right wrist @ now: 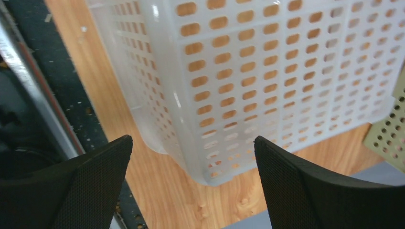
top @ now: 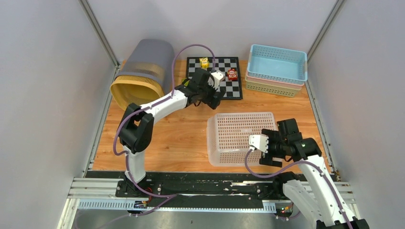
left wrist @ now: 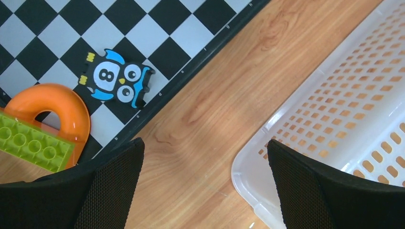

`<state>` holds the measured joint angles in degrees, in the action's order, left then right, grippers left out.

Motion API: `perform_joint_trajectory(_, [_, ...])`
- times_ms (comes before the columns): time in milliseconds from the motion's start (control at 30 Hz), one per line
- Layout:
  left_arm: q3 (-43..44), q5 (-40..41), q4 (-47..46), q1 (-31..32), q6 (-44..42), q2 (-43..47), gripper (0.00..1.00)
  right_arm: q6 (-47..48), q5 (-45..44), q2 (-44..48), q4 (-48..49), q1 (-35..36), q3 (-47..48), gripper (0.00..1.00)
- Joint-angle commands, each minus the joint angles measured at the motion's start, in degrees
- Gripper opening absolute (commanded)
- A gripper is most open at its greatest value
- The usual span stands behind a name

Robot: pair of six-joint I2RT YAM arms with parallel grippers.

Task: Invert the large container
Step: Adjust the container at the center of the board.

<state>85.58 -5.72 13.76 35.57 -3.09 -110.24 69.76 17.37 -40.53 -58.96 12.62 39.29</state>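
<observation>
The wooden table [top: 181, 138] fills the middle of the overhead view. A grey bin with a yellow inside [top: 148, 67] lies on its side at the upper left. It is bulky too, but both arms are gathered at the white perforated basket [top: 239, 136], so I take that as the task's container.

The basket sits at the lower centre of the frame, with its long axis running left to right. Its flat perforated face points up and its walls drop to the wood, so it appears to be base-up already, though the rim is hard to confirm.

A stack of coloured trays [top: 277, 64] stands at the upper right, and a chessboard [top: 234, 90] lies at the upper centre.

The right gripper [top: 267, 148] hangs at the basket's lower right end. Its jaws are spread wide and hold nothing, and its wrist view shows the basket's corner between them. The left gripper [left wrist: 203, 157] is equally wide and empty. It hovers over bare wood between the chessboard's edge and the basket's upper left corner. The right arm is nearer, so any re-grip would go to the short right end.

On the board lie an owl piece [left wrist: 119, 78], an orange ring [left wrist: 67, 107] and a green brick [left wrist: 31, 145].
</observation>
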Motion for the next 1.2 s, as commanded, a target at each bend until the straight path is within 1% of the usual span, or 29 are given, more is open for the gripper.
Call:
perform_joint_trajectory(0, [-0.72, 0.64, 3.27, 0.38, -4.4, -0.16, 1.0, -3.03, -6.95, 2.42, 7.35, 0.78, -2.28, 1.0])
perform_joint_trajectory(133, [-2.53, -1.79, 4.92, 0.49, -6.45, 0.48, 0.99, -4.68, -11.3, 3.84, 12.24, 0.76, -2.93, 1.0])
perform_joint_trajectory(267, [-4.43, -4.79, 6.21, 1.0, -8.55, 1.03, 0.99, -6.97, -15.58, 3.36, 17.0, 0.74, -3.16, 1.0])
perform_joint_trajectory(633, [-7.7, -16.13, 11.2, 2.81, -15.31, 2.88, 0.97, -11.52, -24.11, -3.29, 27.5, 0.59, -3.01, 1.0])
perform_joint_trajectory(867, [-9.42, -21.85, 12.14, 3.72, -16.69, 3.97, 0.97, -12.79, -27.32, -5.68, 30.08, -0.2, -1.82, 1.0])
perform_joint_trajectory(1167, [-7.94, -24.33, 12.76, 7.68, -17.38, 1.17, 0.97, -13.63, -31.22, -6.59, 31.32, -1.54, 0.06, 1.0])
